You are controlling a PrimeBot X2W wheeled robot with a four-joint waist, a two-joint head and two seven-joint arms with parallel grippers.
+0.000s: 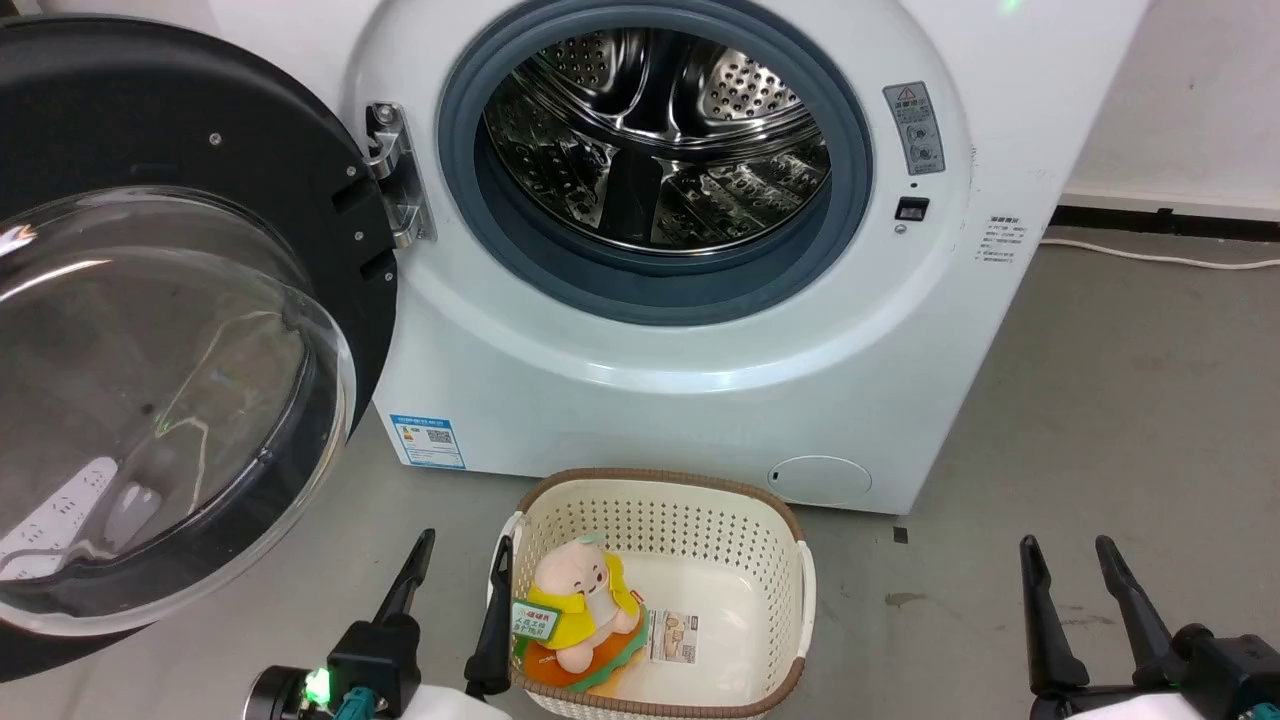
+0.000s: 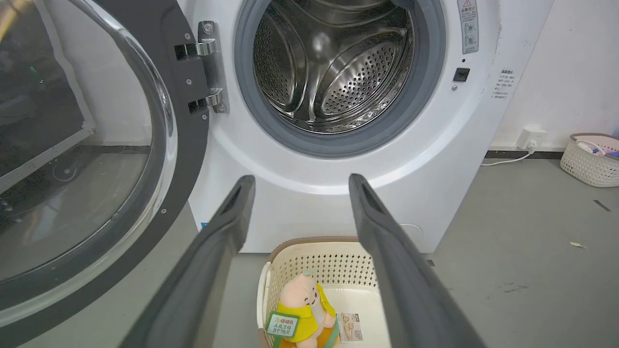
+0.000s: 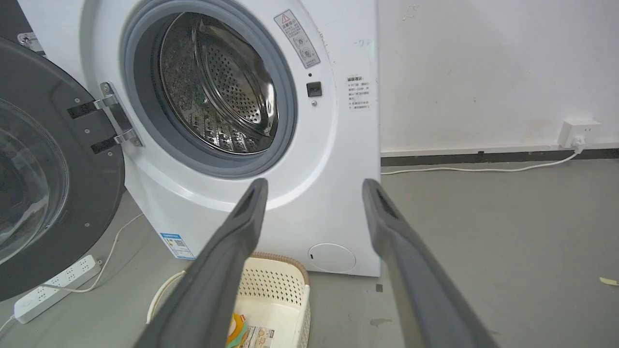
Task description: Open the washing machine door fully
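Observation:
The white washing machine (image 1: 700, 400) (image 2: 309, 212) (image 3: 309, 203) stands before me with its steel drum (image 1: 660, 130) exposed. The washing machine door (image 1: 150, 330) (image 2: 87, 159) (image 3: 43, 179), black with a bulging clear glass bowl, is swung wide to the left on its hinge (image 1: 395, 175). Low at the left, my left gripper (image 1: 465, 545) (image 2: 300, 181) is open with nothing between its fingers, just beside the basket. My right gripper (image 1: 1070, 545) (image 3: 314, 186) is open and empty at the lower right, over the floor. Neither gripper touches the door.
A cream laundry basket (image 1: 700, 510) (image 2: 319, 251) (image 3: 285, 280) with a plush toy (image 1: 580, 605) sits on the floor in front of the machine. A white power strip (image 3: 53, 290) and cable lie under the door. A wall socket (image 3: 578, 133) and another basket (image 2: 592, 159) are to the right.

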